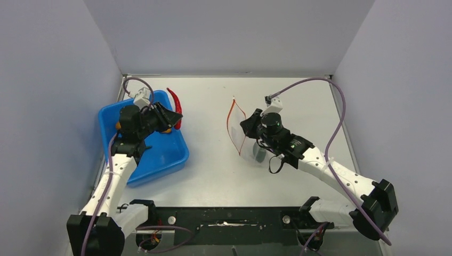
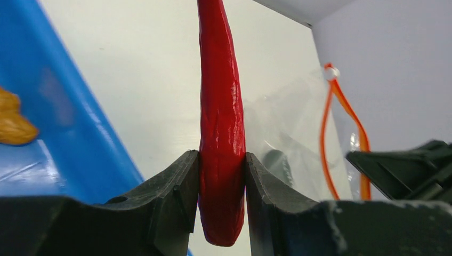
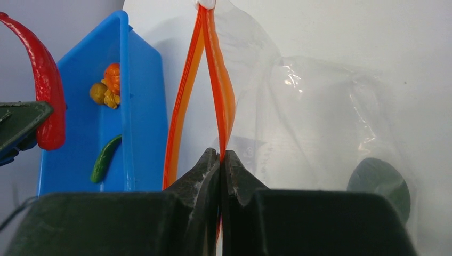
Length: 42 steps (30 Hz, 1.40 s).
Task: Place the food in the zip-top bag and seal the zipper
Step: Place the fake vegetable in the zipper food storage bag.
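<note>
While right gripper pinches one zipper lip, left gripper clamps red chili; zip-top bag mouth gapes leftward, apart.

Blue tray on white table

1. The right gripper, jaws pressed together, pinches one side of the orange zipper strip at the mouth of a clear plastic bag.
2. The strip's other side bows away to the left, leaving the mouth open; both sides meet at the top.
3. A dark green round piece shows through the plastic, low on the right.
4. At left, a blue tray holds an orange fruit, yellow-brown lumps and a green oval piece.
5. A red chili curves down the left edge beside the tray.
</note>
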Available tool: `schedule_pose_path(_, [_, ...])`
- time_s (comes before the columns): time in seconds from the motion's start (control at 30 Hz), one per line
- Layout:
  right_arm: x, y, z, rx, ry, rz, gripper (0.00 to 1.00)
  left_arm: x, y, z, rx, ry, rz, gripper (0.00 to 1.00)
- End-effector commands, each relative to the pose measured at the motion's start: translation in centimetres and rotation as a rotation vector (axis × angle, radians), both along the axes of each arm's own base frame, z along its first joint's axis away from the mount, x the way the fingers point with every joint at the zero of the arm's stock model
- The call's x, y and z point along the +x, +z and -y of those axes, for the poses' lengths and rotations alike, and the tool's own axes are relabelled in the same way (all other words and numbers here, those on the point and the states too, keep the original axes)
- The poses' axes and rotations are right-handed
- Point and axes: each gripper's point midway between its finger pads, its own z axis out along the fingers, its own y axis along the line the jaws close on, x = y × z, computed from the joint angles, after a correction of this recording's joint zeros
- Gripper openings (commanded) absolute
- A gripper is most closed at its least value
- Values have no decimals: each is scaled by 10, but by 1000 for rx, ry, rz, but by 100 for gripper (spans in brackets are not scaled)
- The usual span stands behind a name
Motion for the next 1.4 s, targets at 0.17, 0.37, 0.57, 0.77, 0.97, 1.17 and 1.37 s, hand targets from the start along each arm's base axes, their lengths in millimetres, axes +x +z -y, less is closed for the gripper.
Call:
schedule_pose_path(0.17, [15,46,-38,129,42,79,0,-30,67,73,-96,-187,187,16])
schedule_pose_path(0.37, [13,51,-41,152,43,87,0,-45,88,100,-201,-257,209,17])
schedule_pose_path(0.57, [10,49,-43,143,52,85,0,-61,94,131,-226,-320,168,17])
schedule_pose_path(0.77, [10,55,-45,84,105,173,0,-82,85,152,-222,-377,82,17])
schedule_pose_path(0.97, [10,66,-50,24,178,295,0,-104,59,168,-251,-434,-80,17])
schedule_pose_path(1.17, [6,76,-58,-14,244,355,0,-112,42,175,-218,-455,-163,17])
schedule_pose_path(1.37, [-1,77,-64,-75,275,406,0,-107,29,170,-140,-421,-208,17])
